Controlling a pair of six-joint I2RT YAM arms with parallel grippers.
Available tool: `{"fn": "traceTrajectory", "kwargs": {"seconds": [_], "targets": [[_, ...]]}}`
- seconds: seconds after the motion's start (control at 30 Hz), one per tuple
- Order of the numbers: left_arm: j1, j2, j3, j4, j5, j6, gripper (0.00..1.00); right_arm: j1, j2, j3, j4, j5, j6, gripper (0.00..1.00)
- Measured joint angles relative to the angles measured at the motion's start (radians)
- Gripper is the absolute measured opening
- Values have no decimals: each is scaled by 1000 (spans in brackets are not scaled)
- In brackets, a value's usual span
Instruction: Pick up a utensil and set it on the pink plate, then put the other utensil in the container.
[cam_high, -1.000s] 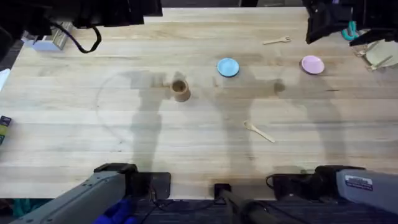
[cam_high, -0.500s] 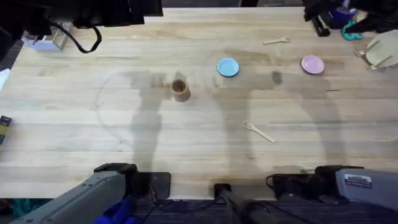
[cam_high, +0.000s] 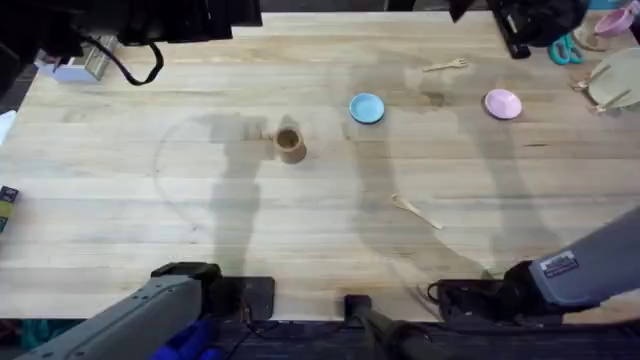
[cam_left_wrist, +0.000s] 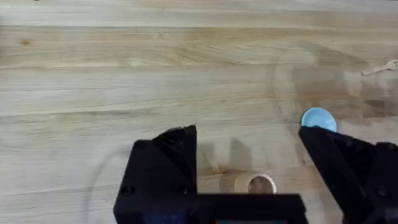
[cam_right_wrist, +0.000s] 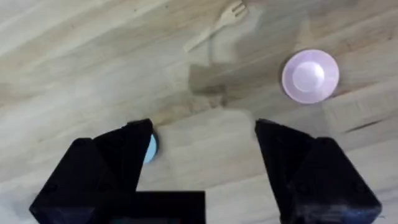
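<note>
One blue plate (cam_high: 367, 108) sits between cup (cam_high: 290, 145) and pink plate (cam_high: 502, 103).

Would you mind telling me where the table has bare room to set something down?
The widest bare patch lies left of the wooden cup. Another runs along the near edge, below the wooden spoon. It is more crowded at the far right, where the wooden fork and pink plate sit beside the corner clutter.

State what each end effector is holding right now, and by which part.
Nothing is held. The left end effector and the right end effector are both open and empty; the fork and spoon lie on the table.
</note>
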Motion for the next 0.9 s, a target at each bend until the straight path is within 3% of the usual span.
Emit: {"fn": "traceTrajectory", "kwargs": {"seconds": [0.23, 0.9], "targets": [[0, 0, 0, 0, 0, 0, 992, 0, 161, 140, 7, 37, 47, 994], [0, 0, 0, -5, 0, 0, 993, 0, 447, 145, 150, 108, 166, 994]]}}
